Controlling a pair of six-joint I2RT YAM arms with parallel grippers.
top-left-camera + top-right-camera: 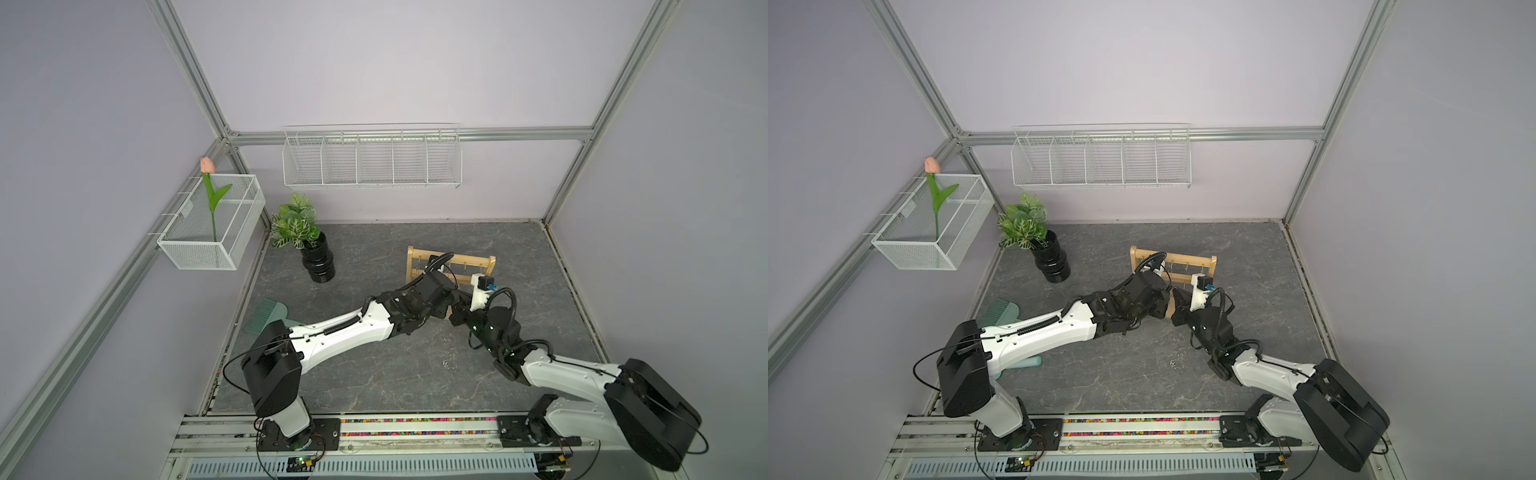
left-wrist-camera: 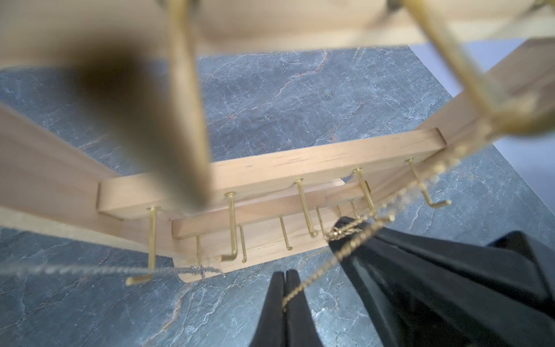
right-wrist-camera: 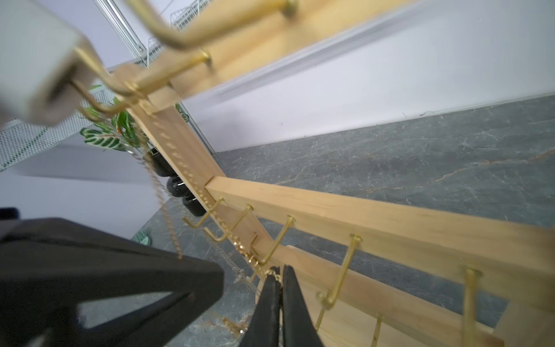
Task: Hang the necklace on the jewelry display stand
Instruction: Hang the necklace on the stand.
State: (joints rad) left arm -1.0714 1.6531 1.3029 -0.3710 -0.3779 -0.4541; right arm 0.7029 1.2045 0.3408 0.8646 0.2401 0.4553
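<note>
The jewelry display stand (image 1: 478, 262) (image 1: 1187, 262), a light wooden rack with gold hooks, stands at the middle right of the grey table in both top views. Both arms meet in front of it and hide its lower part. The necklace (image 2: 316, 275) is a thin gold chain. My left gripper (image 2: 285, 272) is shut on one stretch of it. From there the chain runs up to a hook on the top crossbar. My right gripper (image 3: 281, 267) is shut on the necklace (image 3: 240, 247) near its clasp, beside the lower hooks. Further chain climbs along an upright to a blurred hook (image 3: 132, 90) on the top crossbar.
A potted plant in a black vase (image 1: 318, 262) stands at the back left. A green brush (image 1: 266, 316) lies under the left arm. White wire baskets hang on the back wall (image 1: 372, 160) and the left frame (image 1: 212, 224). A small speck (image 1: 445, 363) lies on the table in front.
</note>
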